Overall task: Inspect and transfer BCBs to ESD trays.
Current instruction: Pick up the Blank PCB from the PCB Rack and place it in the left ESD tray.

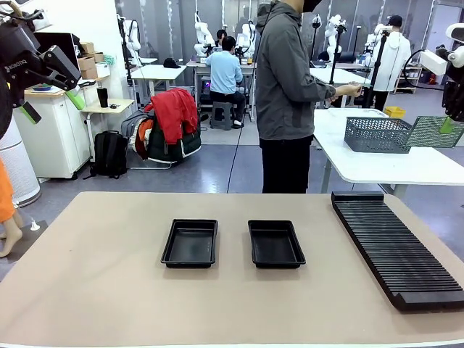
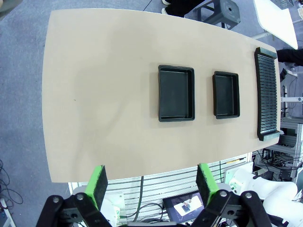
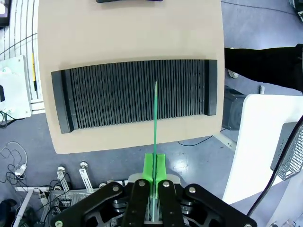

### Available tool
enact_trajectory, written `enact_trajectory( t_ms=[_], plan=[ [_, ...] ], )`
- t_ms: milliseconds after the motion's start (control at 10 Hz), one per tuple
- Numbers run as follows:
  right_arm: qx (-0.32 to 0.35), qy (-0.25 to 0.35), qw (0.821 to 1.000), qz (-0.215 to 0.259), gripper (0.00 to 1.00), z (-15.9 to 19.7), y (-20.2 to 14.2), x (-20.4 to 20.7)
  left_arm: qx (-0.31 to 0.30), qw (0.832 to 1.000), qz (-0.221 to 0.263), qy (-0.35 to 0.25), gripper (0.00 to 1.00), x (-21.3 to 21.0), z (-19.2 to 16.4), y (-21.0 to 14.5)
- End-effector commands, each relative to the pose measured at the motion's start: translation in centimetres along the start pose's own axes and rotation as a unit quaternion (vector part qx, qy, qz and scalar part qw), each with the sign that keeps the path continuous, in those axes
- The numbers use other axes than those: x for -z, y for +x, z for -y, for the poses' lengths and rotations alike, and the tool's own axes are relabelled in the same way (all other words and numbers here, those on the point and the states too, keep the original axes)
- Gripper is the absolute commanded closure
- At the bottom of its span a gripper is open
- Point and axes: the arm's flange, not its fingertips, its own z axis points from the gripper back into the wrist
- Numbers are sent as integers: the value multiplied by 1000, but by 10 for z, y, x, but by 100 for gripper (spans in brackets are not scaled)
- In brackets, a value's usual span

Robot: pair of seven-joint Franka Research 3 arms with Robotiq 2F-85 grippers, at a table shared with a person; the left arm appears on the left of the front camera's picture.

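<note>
Trays (image 1: 275,244) sat mid-frame, left of rack (image 1: 395,246); right pincer (image 3: 155,163) over it clenched probably a BCB (image 3: 155,113) edge-on; left pincer (image 2: 151,172) hung released.

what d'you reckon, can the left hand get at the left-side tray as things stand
Probably yes: the left hand is open, high above the table, and nothing lies between it and that empty tray.

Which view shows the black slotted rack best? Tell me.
Right wrist view: the rack lies whole below, slots plain. Front view shows the rack slanting, cut at the frame's edge; left wrist view, small and far.
</note>
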Motion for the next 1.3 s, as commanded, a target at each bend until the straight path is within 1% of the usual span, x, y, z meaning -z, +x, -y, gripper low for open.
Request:
enact_trajectory(
  t_ms=[0,100,200,300,500,600,900,1200],
  plan=[
    [67,13,998,17,98,5,22,2,-1,1000,2,-1,0,0,-1,1],
    [108,26,993,28,98,7,40,5,-1,1000,2,-1,0,0,-1,1],
    [157,41,986,46,98,7,62,9,-1,1000,2,-1,0,0,-1,1],
    [191,57,979,52,98,5,85,18,-1,1000,2,-1,0,0,-1,1],
    [266,99,955,86,98,-2,124,40,-1,1000,2,-1,0,0,-1,1],
    [311,125,936,102,98,-8,145,55,-1,1000,2,-1,0,0,-1,1],
    [412,185,881,140,98,-25,200,102,-1,1000,2,-1,0,0,-1,1],
    [497,237,813,188,98,-41,247,151,-1,1000,2,-1,0,0,-1,1]
  ],
)
